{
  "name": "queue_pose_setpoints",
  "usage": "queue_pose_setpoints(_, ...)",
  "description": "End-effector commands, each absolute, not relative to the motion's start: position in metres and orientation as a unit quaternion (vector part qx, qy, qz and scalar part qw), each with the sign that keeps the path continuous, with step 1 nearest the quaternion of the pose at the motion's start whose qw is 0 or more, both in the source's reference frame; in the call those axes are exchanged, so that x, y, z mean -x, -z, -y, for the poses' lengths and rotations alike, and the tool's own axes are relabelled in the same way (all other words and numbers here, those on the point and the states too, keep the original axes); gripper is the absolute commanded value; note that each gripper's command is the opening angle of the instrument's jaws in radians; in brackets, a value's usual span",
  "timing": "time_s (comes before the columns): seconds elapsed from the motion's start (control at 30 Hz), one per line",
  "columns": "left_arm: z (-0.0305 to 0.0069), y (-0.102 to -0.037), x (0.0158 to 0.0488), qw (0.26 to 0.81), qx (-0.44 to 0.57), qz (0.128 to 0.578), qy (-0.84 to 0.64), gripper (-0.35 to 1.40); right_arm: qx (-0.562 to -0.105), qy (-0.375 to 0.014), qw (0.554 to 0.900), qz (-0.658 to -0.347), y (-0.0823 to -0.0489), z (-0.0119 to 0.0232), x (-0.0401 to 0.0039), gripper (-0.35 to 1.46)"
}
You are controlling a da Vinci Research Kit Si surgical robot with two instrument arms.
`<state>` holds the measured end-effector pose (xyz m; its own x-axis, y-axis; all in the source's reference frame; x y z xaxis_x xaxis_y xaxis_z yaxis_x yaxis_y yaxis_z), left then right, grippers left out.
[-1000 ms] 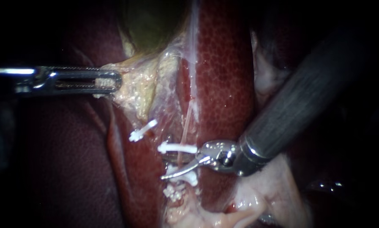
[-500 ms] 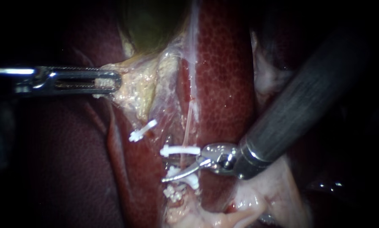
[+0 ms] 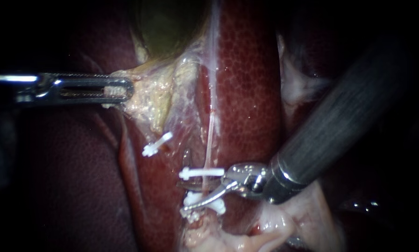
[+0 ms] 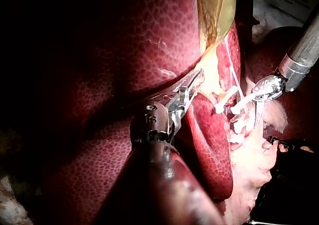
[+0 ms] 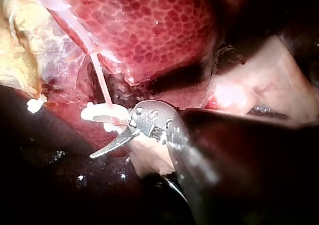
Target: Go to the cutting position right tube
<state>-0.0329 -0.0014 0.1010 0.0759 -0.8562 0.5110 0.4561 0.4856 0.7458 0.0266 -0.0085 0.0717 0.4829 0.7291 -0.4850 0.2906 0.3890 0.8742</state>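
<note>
Open blades astride the thin pale pink right tube [image 3: 209, 140], clips close on either side.
My right instrument [image 3: 183, 197] gapes around it between two white plastic clips [image 3: 202, 173]; closing off-centre could bite or dislodge one. My left instrument [image 3: 125, 88] is clamped on pale yellowish tissue [image 3: 148, 98], so the cut tube may spring.

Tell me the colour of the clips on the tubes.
White; the clips stand out best against the dark red liver in the endoscope view.
</note>
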Motion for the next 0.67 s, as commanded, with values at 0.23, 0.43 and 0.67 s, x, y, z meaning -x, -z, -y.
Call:
queue_pose_setpoints(0.23,0.0014,-0.1011,0.0329,0.705,-0.202,0.495,0.465,-0.35,-0.529,-0.164,0.68,-0.481,-0.072,0.0084,-0.0266,1.18)
queue_pose_setpoints(0.43,0.0014,-0.1011,0.033,0.705,-0.202,0.495,0.465,-0.35,-0.529,-0.164,0.68,-0.481,-0.0721,0.0084,-0.0266,1.18)
queue_pose_setpoints(0.67,0.0014,-0.1011,0.033,0.705,-0.202,0.495,0.465,-0.35,-0.529,-0.164,0.68,-0.481,-0.0721,0.0084,-0.0266,1.16)
